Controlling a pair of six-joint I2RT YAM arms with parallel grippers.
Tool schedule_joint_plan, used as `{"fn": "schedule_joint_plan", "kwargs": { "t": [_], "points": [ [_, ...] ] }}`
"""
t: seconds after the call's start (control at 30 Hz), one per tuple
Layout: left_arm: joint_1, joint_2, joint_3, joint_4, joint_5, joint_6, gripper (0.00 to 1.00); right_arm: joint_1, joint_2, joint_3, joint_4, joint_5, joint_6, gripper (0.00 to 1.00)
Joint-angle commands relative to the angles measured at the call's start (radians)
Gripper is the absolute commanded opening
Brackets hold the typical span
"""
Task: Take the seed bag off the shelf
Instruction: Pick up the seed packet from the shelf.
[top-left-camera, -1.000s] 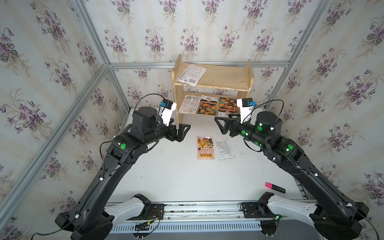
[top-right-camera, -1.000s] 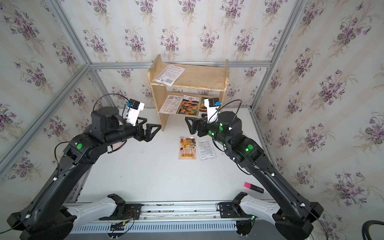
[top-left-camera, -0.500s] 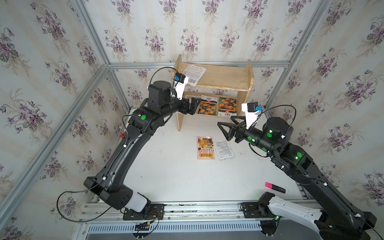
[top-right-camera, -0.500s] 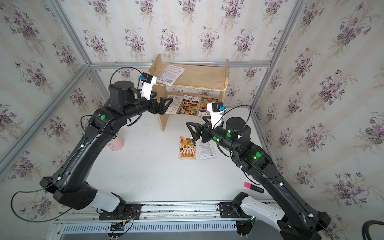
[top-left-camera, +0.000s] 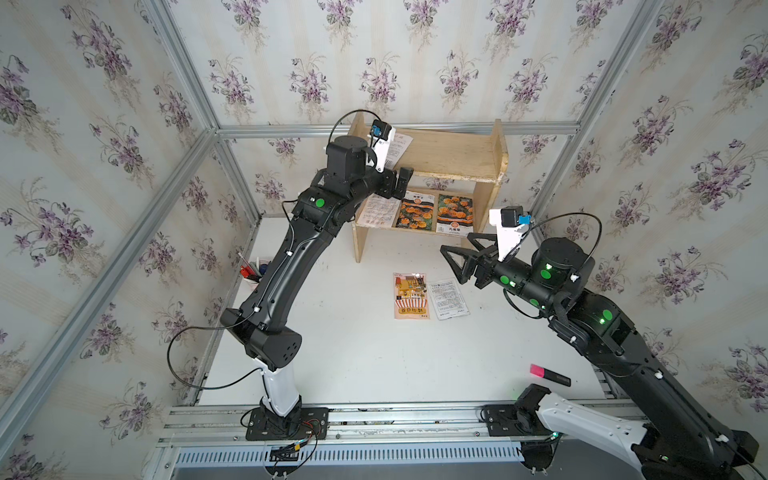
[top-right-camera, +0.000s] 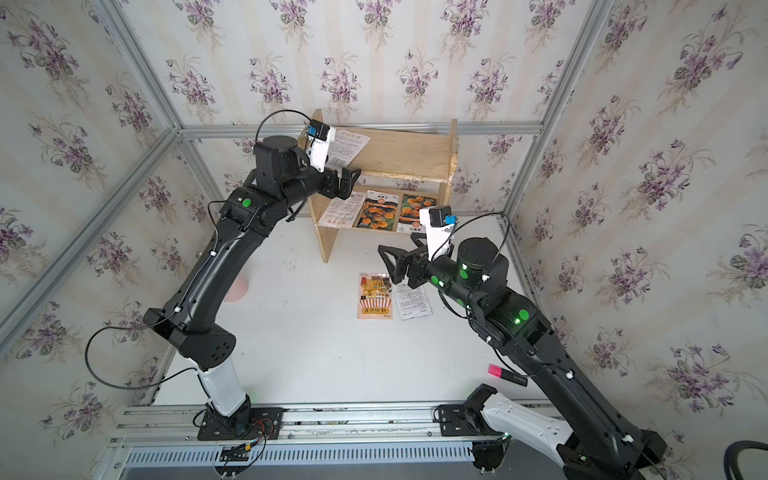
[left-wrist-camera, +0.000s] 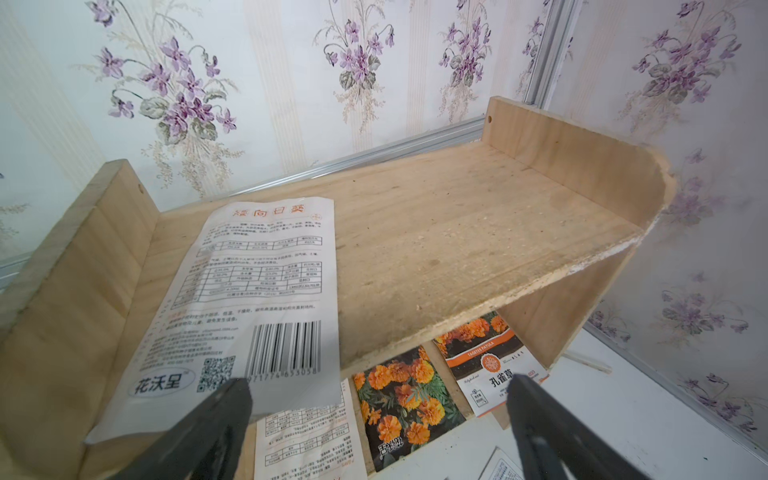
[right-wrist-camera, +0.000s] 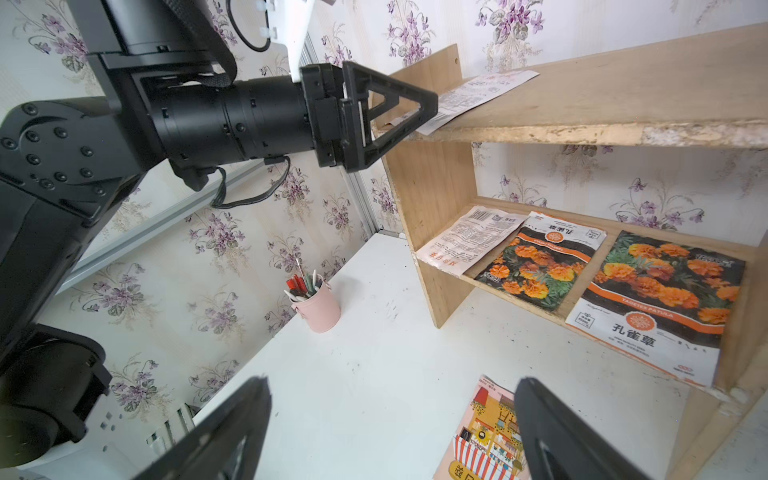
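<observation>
At the far left of the table (top-left-camera: 353, 353) a pink cup (right-wrist-camera: 318, 309) with pens stands near the wall. The left gripper (top-left-camera: 401, 183) is raised to the front edge of the top board of the shelf (top-left-camera: 457, 156), at its left end. Its jaws are wide apart and they hold nothing. The seed bag (left-wrist-camera: 257, 291) lies flat on this top board, against the left side panel, with the printed white side and the barcode up. Its near corner hangs over the front edge. In the left wrist view one finger (left-wrist-camera: 224, 411) is just at this corner, but I cannot tell if it touches the bag.

On the lower board three other bags lie in a row: a white bag (top-left-camera: 380, 210), then a flower bag (top-left-camera: 415, 210) and a second flower bag (top-left-camera: 455, 214). In front of the shelf, on the table, an orange bag (top-left-camera: 410, 296) and a white text bag (top-left-camera: 449, 298) lie just beside each other.

The right gripper (top-left-camera: 455, 245) hangs above the table, to the right of these two bags and apart from the shelf. Its jaws are also wide apart and empty. At the far right a pink marker (top-left-camera: 548, 374) lies near the table edge
</observation>
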Motion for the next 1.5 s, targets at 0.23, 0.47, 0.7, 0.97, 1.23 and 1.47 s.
{"fn": "schedule_joint_plan", "kwargs": {
  "t": [0.23, 0.47, 0.7, 0.97, 1.23, 1.47],
  "points": [
    [0.02, 0.132, 0.182, -0.026, -0.053, 0.015, 1.0, 0.0, -0.011, 0.003, -0.022, 0.036, -0.018, 0.95],
    [0.078, 0.171, 0.226, -0.033, 0.012, -0.055, 1.0, 0.0, -0.025, -0.016, -0.023, 0.044, -0.013, 0.95],
    [0.123, 0.205, 0.256, -0.052, 0.098, -0.105, 1.0, 0.002, -0.022, -0.019, -0.019, 0.045, -0.01, 0.95],
    [0.126, 0.233, 0.272, -0.082, 0.112, -0.096, 1.0, 0.0, -0.016, -0.023, -0.012, 0.043, -0.005, 0.94],
    [0.125, 0.234, 0.268, -0.113, 0.13, -0.114, 1.0, 0.0, -0.019, -0.022, -0.016, 0.043, -0.002, 0.94],
    [0.114, 0.201, 0.236, -0.145, 0.19, -0.167, 1.0, 0.0, -0.029, -0.033, -0.01, 0.034, 0.008, 0.94]
  ]
}}
